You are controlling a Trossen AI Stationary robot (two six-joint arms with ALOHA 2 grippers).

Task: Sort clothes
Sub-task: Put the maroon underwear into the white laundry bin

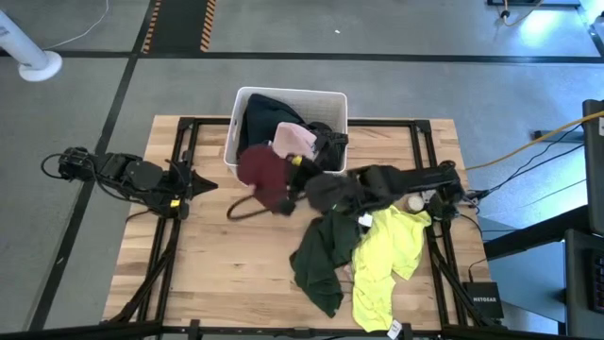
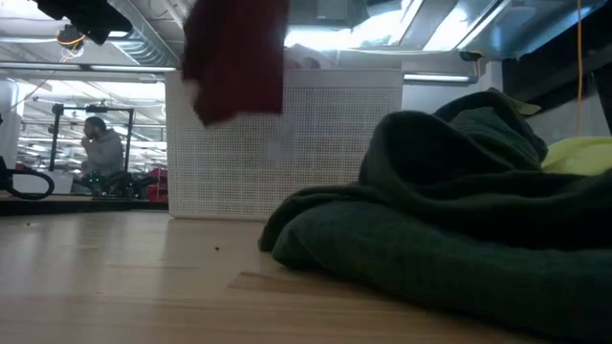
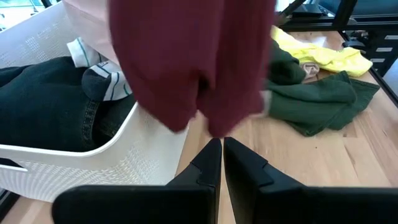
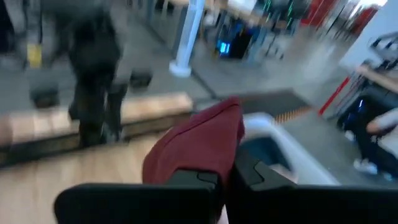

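From above, the right gripper [image 1: 294, 181] holds a maroon fabric garment [image 1: 265, 176] at the near edge of the white rectangular plastic bin [image 1: 242, 100], which holds dark and pale pink clothes. A dark green garment [image 1: 319, 257] and a neon yellow garment [image 1: 385, 259] lie on the wooden table [image 1: 217, 264].

At table height, the maroon cloth hangs before the bin.

The left gripper [image 3: 221, 153] waits, fingers closed together.

The right wrist view shows fingers clenched on maroon fabric.

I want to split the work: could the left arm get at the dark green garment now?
Probably yes. Bare table lies between the left gripper and the dark green garment; the maroon garment hanging from the right gripper is by the bin, off that path.
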